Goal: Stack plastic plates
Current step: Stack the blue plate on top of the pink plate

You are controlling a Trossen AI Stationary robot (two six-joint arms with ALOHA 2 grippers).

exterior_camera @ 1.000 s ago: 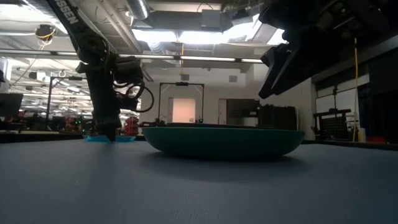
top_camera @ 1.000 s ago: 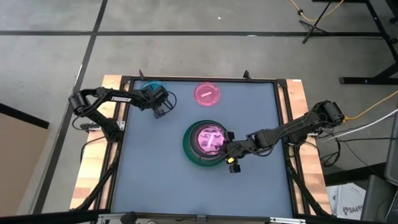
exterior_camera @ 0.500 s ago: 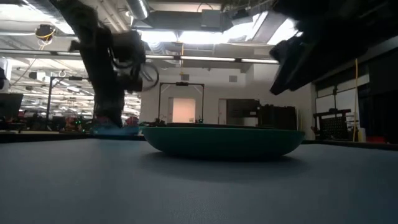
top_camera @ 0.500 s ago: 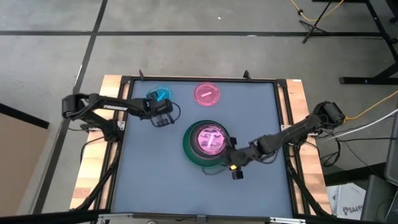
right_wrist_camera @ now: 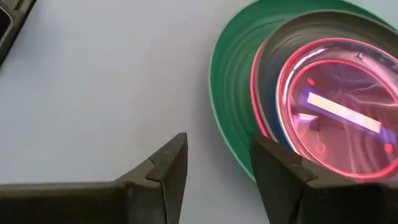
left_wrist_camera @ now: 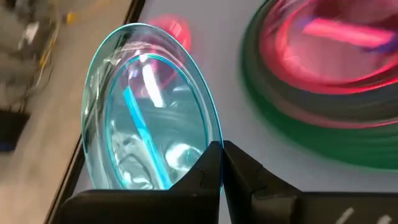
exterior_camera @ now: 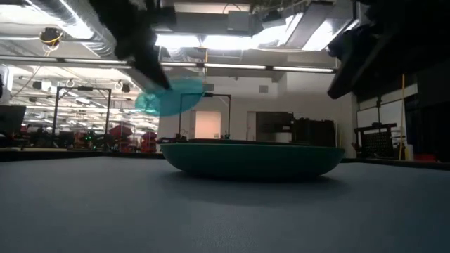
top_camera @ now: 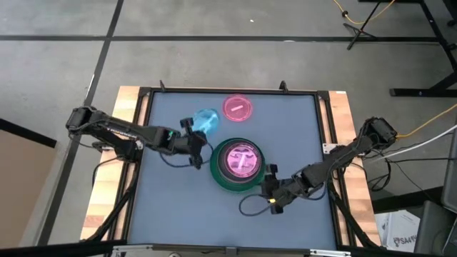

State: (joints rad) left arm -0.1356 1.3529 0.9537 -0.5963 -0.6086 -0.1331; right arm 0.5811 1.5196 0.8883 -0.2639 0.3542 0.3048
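My left gripper (top_camera: 196,140) is shut on a small translucent blue plate (top_camera: 207,120), held in the air just left of the large dark green plate (top_camera: 220,175). The green plate rests on the table mid-field and holds a hot pink plate with a translucent pink plate (top_camera: 241,158) on top. Another small pink plate (top_camera: 238,108) lies flat at the far side. My right gripper (top_camera: 275,194) is open and empty, just near and right of the green plate (right_wrist_camera: 230,81). My left gripper pinches the blue plate's rim (left_wrist_camera: 213,138) between its two fingers, one on each face. The fingers come from the table's left, slanting down. The plate (exterior_camera: 169,96) is lifted clear of the table and tilted steeply, standing out beyond the fingertips.
The table's raised dark frame (top_camera: 320,128) runs round the blue surface. A dark cable (top_camera: 246,207) loops above the table near my right gripper. Bare table lies to the near left.
My left gripper has carried the blue plate from the table's far left corner toward the green plate, lifting it clear and tipping it steeply. My right gripper has drawn back from the green plate's right rim toward the table's near edge.
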